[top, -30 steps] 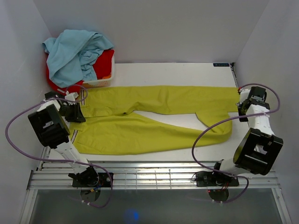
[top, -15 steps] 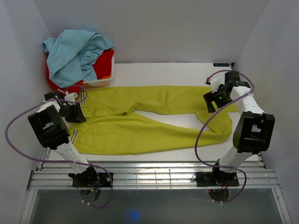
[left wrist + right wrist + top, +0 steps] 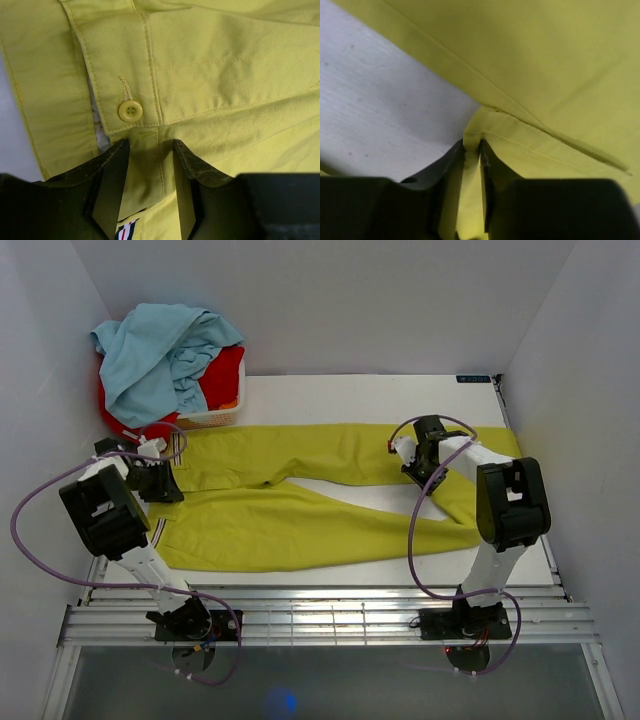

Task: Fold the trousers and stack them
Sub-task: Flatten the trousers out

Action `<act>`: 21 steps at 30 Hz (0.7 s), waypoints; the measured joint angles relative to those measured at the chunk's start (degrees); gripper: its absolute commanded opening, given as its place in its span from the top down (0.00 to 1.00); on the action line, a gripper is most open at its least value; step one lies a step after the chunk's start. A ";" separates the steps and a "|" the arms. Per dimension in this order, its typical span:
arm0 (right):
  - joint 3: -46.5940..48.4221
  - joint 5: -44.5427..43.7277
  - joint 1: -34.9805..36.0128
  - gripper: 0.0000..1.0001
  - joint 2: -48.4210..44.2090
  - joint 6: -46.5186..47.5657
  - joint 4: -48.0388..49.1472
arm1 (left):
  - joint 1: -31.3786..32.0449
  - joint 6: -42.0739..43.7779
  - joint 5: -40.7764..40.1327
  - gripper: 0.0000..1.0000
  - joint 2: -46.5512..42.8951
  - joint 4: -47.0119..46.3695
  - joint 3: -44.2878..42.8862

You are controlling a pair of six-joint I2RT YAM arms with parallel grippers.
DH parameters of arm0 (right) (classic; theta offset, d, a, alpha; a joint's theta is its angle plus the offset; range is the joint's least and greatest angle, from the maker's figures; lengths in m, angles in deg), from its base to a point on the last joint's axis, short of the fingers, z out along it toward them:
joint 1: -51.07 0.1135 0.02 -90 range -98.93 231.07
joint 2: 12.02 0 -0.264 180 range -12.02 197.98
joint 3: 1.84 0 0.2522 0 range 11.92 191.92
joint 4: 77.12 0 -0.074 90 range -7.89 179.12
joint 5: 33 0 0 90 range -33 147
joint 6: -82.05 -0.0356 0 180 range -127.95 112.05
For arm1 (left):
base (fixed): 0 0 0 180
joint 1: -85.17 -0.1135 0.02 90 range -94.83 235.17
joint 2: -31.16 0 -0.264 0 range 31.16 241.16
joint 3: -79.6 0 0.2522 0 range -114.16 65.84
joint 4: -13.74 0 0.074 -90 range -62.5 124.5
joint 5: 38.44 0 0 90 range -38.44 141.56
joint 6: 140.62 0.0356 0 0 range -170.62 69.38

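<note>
While only the right arm is taking hold of cloth, the trousers [image 3: 300, 525] lie spread across the white tabletop [image 3: 360, 395]. The waistband is at the left end and the two legs run off to the right, with the near leg's end curling up toward the far one.

The left gripper [image 3: 148, 150] sits at the waistband just below the button [image 3: 130, 110]. Its jaws stand about half apart, with the cloth lying flat beneath them and the striped label [image 3: 127, 231] showing between them, so it looks like an open gripper resting over the waistband, not a grip. The right gripper [image 3: 471, 147] is over the leg area. Its jaws are drawn narrow on a thin folded edge of a hem, with bare tabletop just to one side. I cannot tell for sure which leg that edge belongs to.

The right-hand pinch looks like the weak point:

- **Slipping:** so little cloth sits between the jaws that a quick pull toward the waistband could slide it free and drop the leg halfway.
- **Uneven fold:** if only one leg is caught, the other will trail and the fold will come out crooked or bunched.
- **Dragging:** pulling low across the tabletop could ruck up the cloth underneath.
- **Snagging:** at the left, a tug might shift the waistband toward the basket [image 3: 215, 420] holding the light blue garment [image 3: 160, 350] and the red garment [image 3: 222, 375], which stands close behind.
</note>
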 measured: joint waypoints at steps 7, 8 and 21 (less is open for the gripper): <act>-2.27 -6.60 -3.85 0.92 -1.38 -5.25 3.69 | -0.87 0.00 -0.02 0.50 0.39 -0.09 -0.33; -2.27 -7.34 -5.38 0.92 -1.79 -6.23 3.76 | -1.16 0.00 0.00 0.50 0.55 -0.07 -0.46; 9.07 -11.80 -42.73 0.92 -5.42 -24.50 3.34 | -3.67 -1.01 -0.02 0.51 2.08 0.22 -2.45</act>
